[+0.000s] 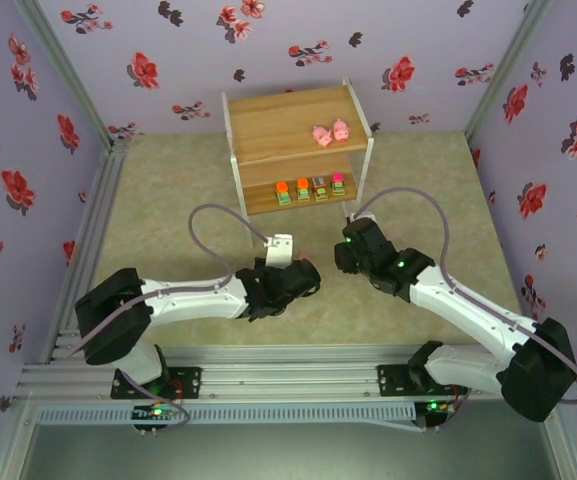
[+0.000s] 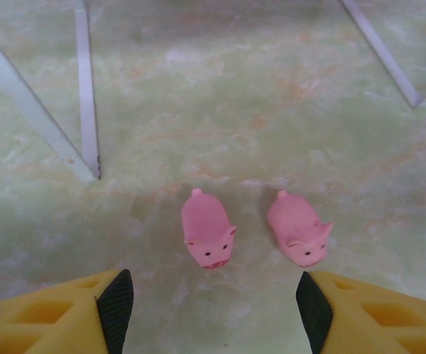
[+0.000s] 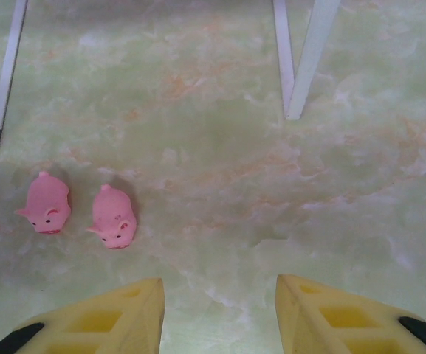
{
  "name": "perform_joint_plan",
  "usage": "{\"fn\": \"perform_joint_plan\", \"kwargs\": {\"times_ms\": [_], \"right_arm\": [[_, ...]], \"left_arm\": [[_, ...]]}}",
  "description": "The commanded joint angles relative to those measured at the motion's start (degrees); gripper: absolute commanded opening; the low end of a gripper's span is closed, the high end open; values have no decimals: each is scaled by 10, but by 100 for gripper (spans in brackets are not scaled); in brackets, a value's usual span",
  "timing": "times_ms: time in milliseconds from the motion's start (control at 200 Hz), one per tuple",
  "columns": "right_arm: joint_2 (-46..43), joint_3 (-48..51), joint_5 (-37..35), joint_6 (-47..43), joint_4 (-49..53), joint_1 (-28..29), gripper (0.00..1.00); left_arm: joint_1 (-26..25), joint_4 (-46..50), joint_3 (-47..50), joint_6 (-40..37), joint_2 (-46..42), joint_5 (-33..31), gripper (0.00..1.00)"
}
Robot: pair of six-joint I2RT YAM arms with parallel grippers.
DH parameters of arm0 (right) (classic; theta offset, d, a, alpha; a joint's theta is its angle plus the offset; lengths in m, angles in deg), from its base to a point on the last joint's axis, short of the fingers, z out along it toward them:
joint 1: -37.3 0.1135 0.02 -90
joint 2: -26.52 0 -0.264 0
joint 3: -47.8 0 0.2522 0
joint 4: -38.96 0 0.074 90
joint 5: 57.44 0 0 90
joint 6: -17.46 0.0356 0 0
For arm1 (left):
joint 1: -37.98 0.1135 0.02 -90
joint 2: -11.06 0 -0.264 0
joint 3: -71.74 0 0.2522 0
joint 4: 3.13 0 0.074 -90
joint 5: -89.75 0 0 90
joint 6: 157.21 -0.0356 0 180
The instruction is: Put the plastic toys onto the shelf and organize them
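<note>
The wooden two-tier shelf [image 1: 293,120] stands at the back of the floor. Two pink pigs [image 1: 329,133] sit on its top board, and four small blocks [image 1: 309,188] line its lower board. Two more pink pigs lie on the green floor in front of the shelf, facing my grippers: a left pig [image 2: 207,237] and a right pig [image 2: 299,228]. My left gripper [image 2: 214,313] is open just short of them, the left pig straight ahead of its gap. In the right wrist view the same pigs [image 3: 47,204] [image 3: 114,217] lie to the left of my open, empty right gripper [image 3: 220,317].
Thin white shelf legs [image 2: 87,110] [image 3: 301,59] stand on the floor just beyond the pigs. Both arms [image 1: 198,295] [image 1: 448,300] reach in towards the middle, their wrists close together. Floral walls [image 1: 28,150] enclose the floor on three sides.
</note>
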Motion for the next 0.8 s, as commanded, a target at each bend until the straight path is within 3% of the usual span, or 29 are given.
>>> {"fn": "perform_joint_plan", "kwargs": {"times_ms": [0, 795], "right_arm": [[-9, 18, 13, 12, -44, 4, 44], [-2, 125, 25, -4, -161, 3, 43]], "left_arm": [[15, 47, -24, 54, 23, -23, 64], [57, 72, -91, 103, 129, 30, 64]]}}
